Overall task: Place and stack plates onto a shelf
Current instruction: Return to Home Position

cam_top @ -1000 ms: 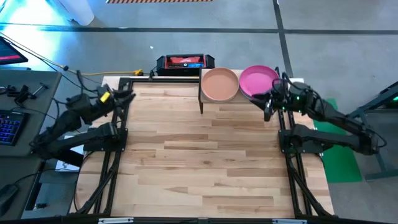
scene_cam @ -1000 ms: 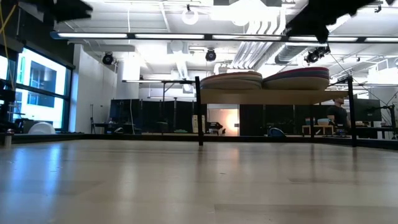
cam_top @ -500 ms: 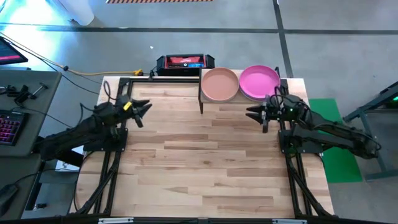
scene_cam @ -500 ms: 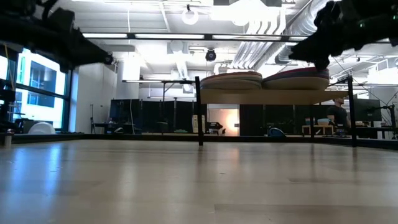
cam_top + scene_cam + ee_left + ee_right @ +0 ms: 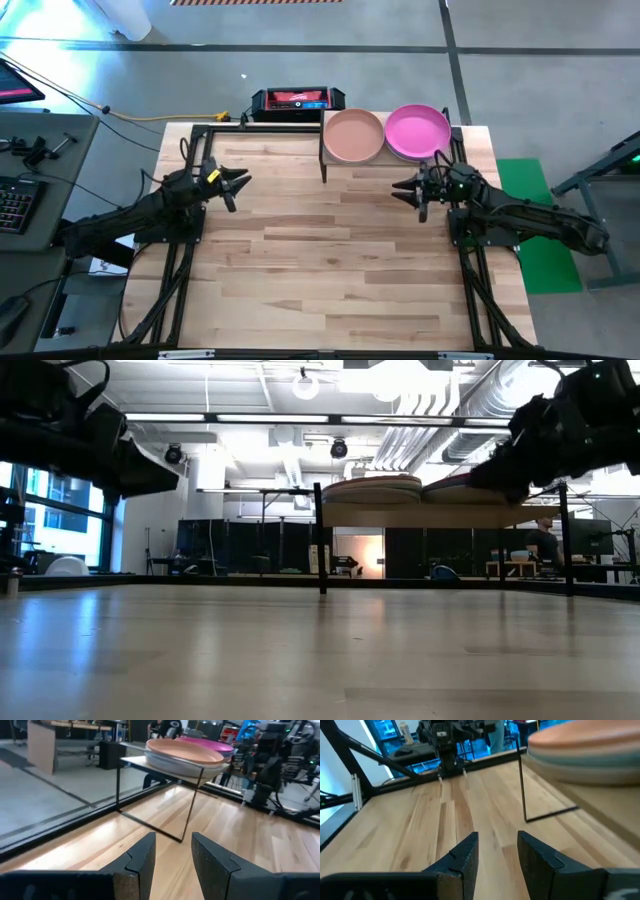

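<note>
Short of the shelf: my left claw, right claw, both parted, empty, since plates sit stacked there.

Looks like a robotics lab in an open industrial hall. Bare concrete floor with marked lines, exposed ducts and strip lights overhead, backlit keyboard on a desk at left. Person far right, across the hall.
</note>
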Controlling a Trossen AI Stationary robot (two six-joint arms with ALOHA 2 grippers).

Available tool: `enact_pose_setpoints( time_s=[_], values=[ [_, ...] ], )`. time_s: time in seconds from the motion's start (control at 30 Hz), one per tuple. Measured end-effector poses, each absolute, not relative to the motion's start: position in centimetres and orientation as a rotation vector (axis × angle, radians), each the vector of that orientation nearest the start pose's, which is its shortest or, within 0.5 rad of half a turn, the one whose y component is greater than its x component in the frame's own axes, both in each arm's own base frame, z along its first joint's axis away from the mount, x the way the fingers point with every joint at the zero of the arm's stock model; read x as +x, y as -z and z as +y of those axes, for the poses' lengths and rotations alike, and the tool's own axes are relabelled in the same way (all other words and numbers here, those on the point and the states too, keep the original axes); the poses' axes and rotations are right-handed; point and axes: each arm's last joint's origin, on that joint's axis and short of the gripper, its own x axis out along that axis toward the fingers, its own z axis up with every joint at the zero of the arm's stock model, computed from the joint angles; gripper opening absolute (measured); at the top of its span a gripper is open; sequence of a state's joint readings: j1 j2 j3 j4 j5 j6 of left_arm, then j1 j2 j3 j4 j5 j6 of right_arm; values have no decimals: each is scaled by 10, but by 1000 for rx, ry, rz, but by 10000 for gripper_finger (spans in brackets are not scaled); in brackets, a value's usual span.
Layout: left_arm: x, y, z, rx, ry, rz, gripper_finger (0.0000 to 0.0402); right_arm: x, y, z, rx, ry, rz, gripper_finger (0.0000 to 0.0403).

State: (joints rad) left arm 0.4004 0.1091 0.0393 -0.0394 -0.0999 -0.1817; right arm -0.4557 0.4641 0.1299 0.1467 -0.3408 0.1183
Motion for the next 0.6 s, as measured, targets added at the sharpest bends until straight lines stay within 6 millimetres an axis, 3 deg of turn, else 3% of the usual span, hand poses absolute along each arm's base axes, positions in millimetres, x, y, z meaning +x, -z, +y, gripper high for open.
enact_pose_setpoints(
  time_s=[0.6],
  values=[
    [95, -160, 43, -121, -492, 111, 117, 115, -148, -43, 221, 56, 256, 119]
  ],
)
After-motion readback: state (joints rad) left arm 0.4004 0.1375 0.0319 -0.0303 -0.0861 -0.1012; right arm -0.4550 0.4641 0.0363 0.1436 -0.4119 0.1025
